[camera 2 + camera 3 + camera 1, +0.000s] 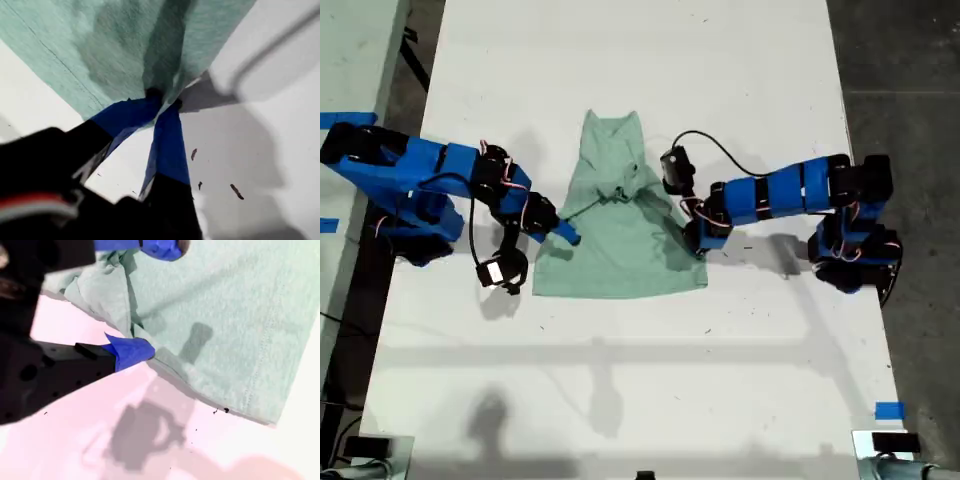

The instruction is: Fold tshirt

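Tshirt [620, 235] on table [640, 360] — my first gripper [162, 100] pinches its edge.

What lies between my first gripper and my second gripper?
Only the tshirt, its lower half spanning the stretch from my first gripper to my second gripper. The exterior view shows this.

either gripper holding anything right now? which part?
My first gripper pinches the tshirt at its side edge. My second gripper is open around a bunched edge, not clamped.

White table [620, 380] bears the wrinkled tshirt [620, 235].
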{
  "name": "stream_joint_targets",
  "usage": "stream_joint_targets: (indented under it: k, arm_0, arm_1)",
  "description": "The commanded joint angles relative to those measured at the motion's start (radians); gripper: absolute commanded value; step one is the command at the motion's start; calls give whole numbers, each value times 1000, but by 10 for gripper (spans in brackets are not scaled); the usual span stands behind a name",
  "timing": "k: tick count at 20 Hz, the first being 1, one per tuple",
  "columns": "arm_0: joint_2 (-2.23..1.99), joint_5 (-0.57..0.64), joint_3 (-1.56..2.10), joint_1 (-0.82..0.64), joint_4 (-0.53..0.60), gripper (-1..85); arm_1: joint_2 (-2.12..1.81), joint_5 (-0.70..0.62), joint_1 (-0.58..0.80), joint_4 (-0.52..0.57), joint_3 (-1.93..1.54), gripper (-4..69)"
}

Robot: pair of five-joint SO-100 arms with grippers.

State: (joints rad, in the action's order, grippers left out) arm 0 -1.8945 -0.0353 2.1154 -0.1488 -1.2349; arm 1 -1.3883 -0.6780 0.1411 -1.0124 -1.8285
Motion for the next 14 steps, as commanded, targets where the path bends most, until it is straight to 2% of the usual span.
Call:
stream_joint_targets:
  k: [1,6,9,14]
  arm_0:
    - [-5,12,-3,-17,15,274]
    - [-6,15,2,-14,18,273]
    - [-6,15,0,-9,21,272]
    - [-18,9,-8,-8,21,270]
  arm_1:
    - [-32,-5,2,-137,94,-18]
    - [-299,-12,-5,-365,117,-18]
    - [-333,3,-17,-382,199,-18]
    - [-41,74,-75,-322,592,-18]
